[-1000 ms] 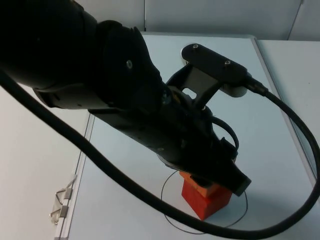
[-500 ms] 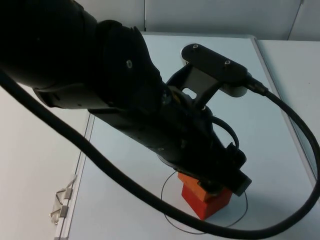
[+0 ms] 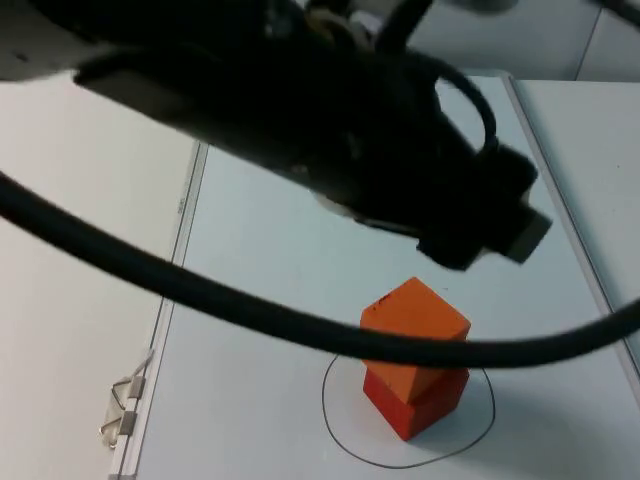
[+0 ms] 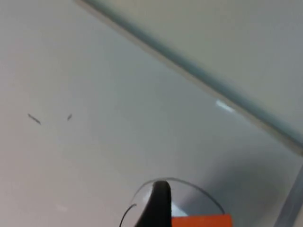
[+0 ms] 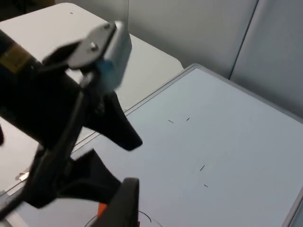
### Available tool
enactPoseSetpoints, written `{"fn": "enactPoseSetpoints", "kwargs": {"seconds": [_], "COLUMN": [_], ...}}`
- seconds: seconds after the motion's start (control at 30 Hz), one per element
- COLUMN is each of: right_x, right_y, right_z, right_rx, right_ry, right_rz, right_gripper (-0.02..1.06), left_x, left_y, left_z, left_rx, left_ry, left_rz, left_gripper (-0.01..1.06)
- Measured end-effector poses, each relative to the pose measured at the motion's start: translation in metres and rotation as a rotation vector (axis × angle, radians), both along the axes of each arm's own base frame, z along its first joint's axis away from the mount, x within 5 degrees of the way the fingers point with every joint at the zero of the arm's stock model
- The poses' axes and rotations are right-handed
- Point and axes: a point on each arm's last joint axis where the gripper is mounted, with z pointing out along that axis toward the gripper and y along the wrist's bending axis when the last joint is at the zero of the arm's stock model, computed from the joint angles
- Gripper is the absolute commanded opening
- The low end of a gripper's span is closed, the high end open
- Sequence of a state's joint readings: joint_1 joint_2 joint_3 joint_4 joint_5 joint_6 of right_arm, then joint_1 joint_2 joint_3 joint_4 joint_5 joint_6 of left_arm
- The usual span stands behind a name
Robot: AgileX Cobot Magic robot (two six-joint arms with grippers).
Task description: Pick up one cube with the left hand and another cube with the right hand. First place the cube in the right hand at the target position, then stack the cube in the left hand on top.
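On the white table [image 3: 260, 300], an orange and a red cube sit stacked inside a drawn circle [image 3: 340, 425]; both grippers' jaws, cannot tell.

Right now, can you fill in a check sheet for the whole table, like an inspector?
surface: white table top, with a drawn circle
job's things: upper cube stacked on lower cube, inside the circle
clutter: binder clips at the table's edge
grippers: left claw open, above the stack, touching neither cube; right claw waits away from the stack
loose cables: black cable hanging in a loop from the robot's arm
surroundings: grey partition wall behind the table
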State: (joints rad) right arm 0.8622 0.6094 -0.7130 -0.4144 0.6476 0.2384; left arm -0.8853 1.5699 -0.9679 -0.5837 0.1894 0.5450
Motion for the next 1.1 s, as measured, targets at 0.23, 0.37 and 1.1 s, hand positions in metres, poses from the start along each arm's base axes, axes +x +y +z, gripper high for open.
{"fn": "enactPoseSetpoints", "kwargs": {"seconds": [0.23,0.37,1.1], "right_x": [0.0,-0.001,-0.065], "right_y": [0.0,0.001,-0.065], "right_z": [0.0,0.0,-0.001], "right_rx": [0.005,0.019,0.12], "right_ry": [0.0,0.013,0.017], "right_rz": [0.002,0.006,0.052], "right_gripper": [1.04,1.04,1.04], "left_x": [-0.036,-0.058,-0.141], "left_y": [0.039,0.065,0.205], "left_z": [0.087,0.119,0.103], "left_rx": [-0.152,-0.183,-0.042], "left_ry": [-0.171,-0.256,-0.211], "left_rz": [-0.061,-0.101,0.18], "left_gripper": [0.76,0.76,0.76]}}
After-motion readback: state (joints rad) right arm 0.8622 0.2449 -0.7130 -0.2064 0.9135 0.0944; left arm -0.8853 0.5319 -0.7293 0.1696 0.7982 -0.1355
